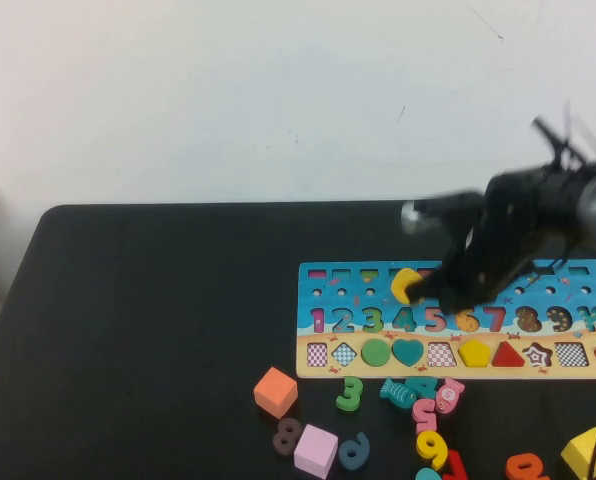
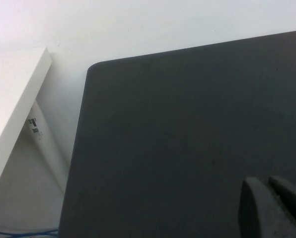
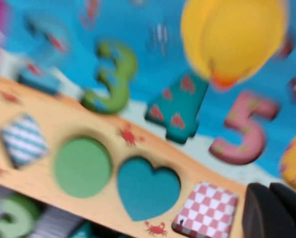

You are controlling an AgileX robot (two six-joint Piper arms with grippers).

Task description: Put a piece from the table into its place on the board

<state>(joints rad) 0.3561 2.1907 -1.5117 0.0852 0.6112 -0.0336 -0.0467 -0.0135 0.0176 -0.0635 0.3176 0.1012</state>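
Even, bright, diffuse lighting; no hard shadows or glare seen on the matte table. Right arm is motion-smeared in the high view. Board is rendered soft and blurred in the right wrist view.

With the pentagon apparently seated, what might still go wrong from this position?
The shut right pincer hangs low over the long blue wooden puzzle board, so a sideways exit might clip the yellow duck or loosen the small flat yellow pentagon block. The left pincer sits parked over the black table, posing little risk.
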